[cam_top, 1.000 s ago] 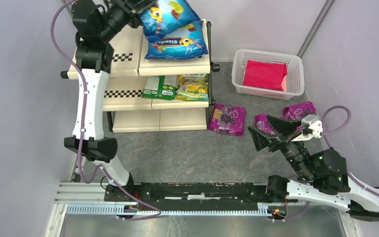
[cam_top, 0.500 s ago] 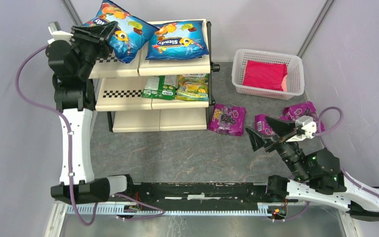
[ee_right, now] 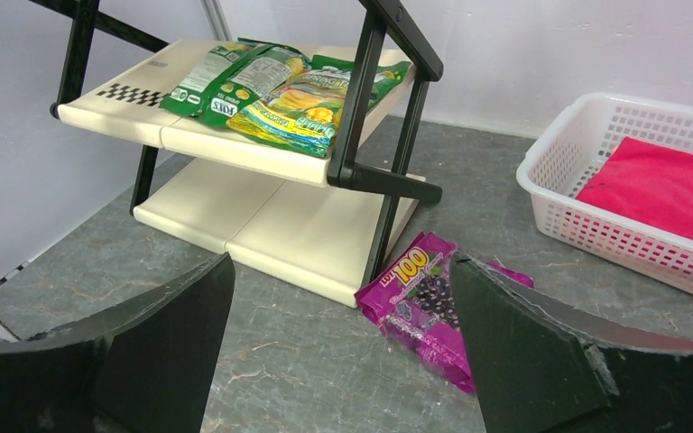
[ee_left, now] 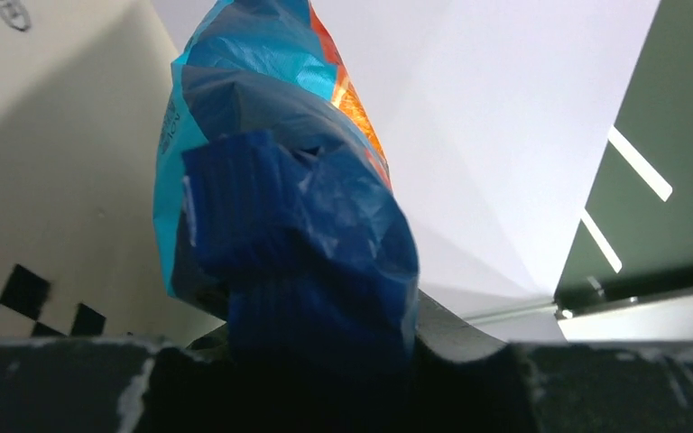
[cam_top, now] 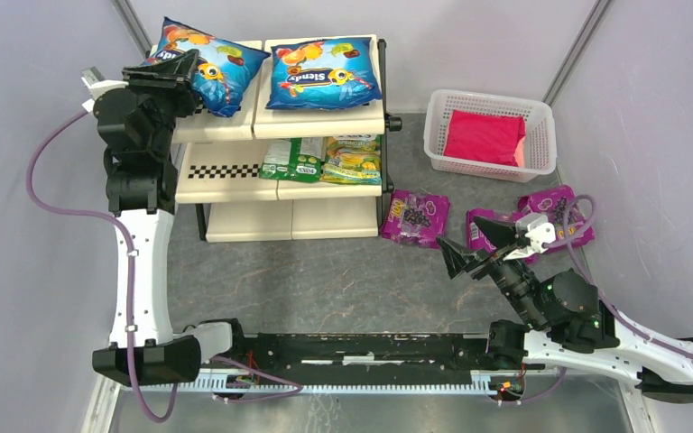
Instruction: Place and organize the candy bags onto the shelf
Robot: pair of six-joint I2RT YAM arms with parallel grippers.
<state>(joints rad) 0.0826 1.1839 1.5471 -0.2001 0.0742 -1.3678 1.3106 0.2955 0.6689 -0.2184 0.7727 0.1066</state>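
- Shelf — the blue bag hangs tilted over its top tier's left end; let go now, it could slide off the edge.
- Left gripper pinches that bag's crimped seam.
- Right gripper gapes wide, empty, facing a purple bag.

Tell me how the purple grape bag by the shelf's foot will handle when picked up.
Likely floppy: the purple bag is a wrinkled pillow packet, so it should sag when pinched. Its glossy film may be slippery. Lying flat on the table, it shouldn't roll.
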